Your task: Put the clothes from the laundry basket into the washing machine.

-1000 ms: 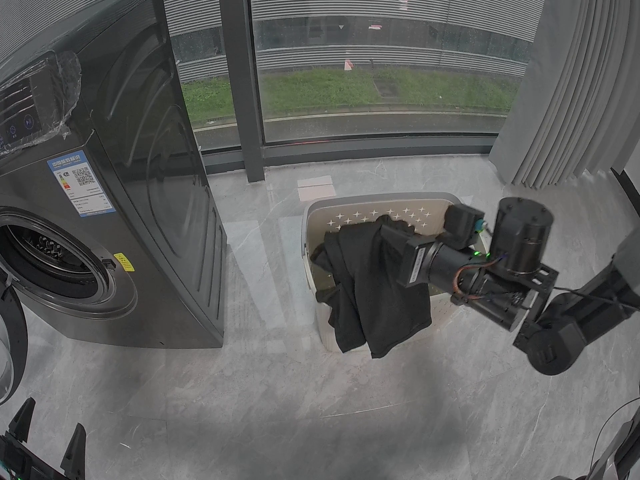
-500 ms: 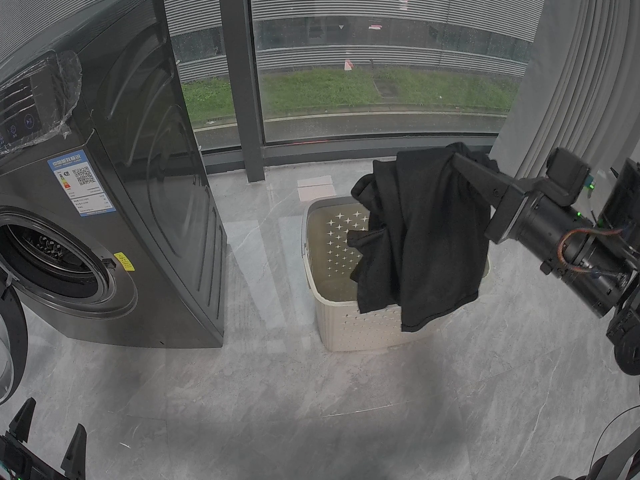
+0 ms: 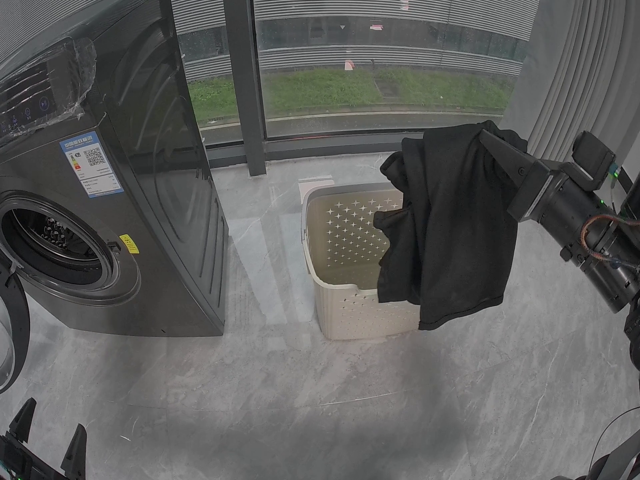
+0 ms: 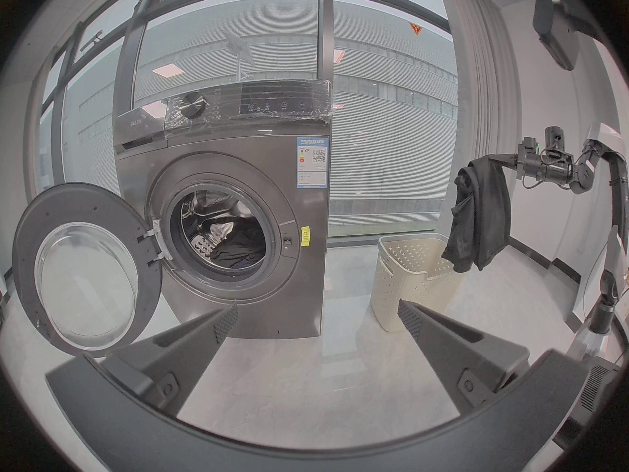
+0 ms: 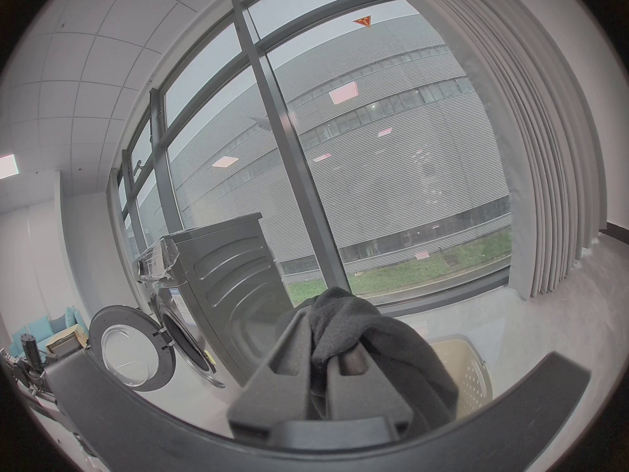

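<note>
Aloft, black garment (image 3: 453, 235), clamped in right claw (image 3: 490, 143)

Floor (image 3: 280, 395): I am seeing pale grey marbled tile carrying everything. The washing machine (image 3: 133, 188) is standing on it at left, its round door (image 4: 85, 267) hanging open. The cream laundry basket (image 3: 347, 315) is sitting upright to the machine's right, apart from it. A ceiling light's reflection (image 3: 317, 187) is showing just beyond the basket's far rim.
</note>
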